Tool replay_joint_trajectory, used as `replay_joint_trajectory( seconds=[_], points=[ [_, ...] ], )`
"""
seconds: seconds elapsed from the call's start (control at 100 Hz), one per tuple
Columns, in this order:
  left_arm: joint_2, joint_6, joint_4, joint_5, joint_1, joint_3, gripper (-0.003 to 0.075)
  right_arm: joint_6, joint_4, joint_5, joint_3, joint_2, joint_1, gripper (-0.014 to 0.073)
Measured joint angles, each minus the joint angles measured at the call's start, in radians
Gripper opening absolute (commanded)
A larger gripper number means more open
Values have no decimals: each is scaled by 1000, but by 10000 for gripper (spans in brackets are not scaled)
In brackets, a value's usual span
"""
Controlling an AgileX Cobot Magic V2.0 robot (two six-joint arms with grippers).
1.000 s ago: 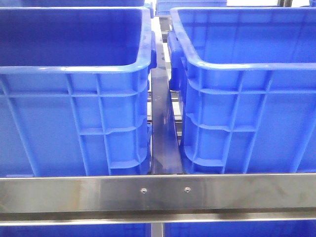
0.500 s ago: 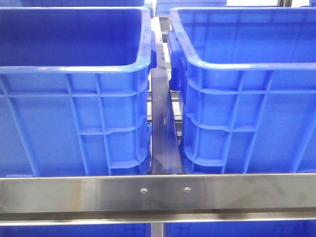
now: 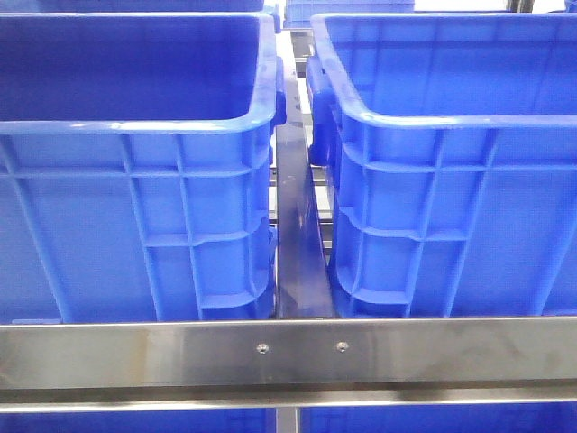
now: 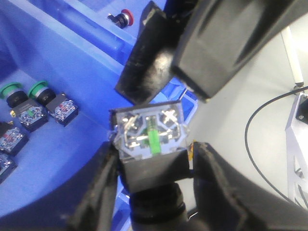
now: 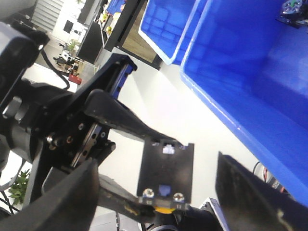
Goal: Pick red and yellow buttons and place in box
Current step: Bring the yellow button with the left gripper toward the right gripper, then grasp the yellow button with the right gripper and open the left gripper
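My left gripper [image 4: 156,154] is shut on a button switch [image 4: 150,132]: black body, clear contact block with a green strip, a sliver of yellow at its side. In the right wrist view the same switch [image 5: 166,168] shows black with two screws and a yellow edge [image 5: 163,210] beneath. My right gripper [image 5: 156,161] is open, its wide fingers standing on either side of the switch without touching it. A red button [image 4: 126,14] lies in a blue bin at the far edge. No gripper or button shows in the front view.
Two green buttons [image 4: 38,89] and several contact blocks lie in the blue bin [image 4: 57,53] beside my left gripper. Two deep blue bins [image 3: 135,126] [image 3: 451,117] stand behind a steel rail [image 3: 288,352]. Another blue bin [image 5: 250,62] is near my right gripper.
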Motion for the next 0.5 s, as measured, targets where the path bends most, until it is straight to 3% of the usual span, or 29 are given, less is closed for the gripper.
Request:
replay_joint_trajectory(
  seconds=[0.5],
  points=[
    [0,0,0,0,0,0,-19,1,8,0,-2,40,37,519]
  ],
)
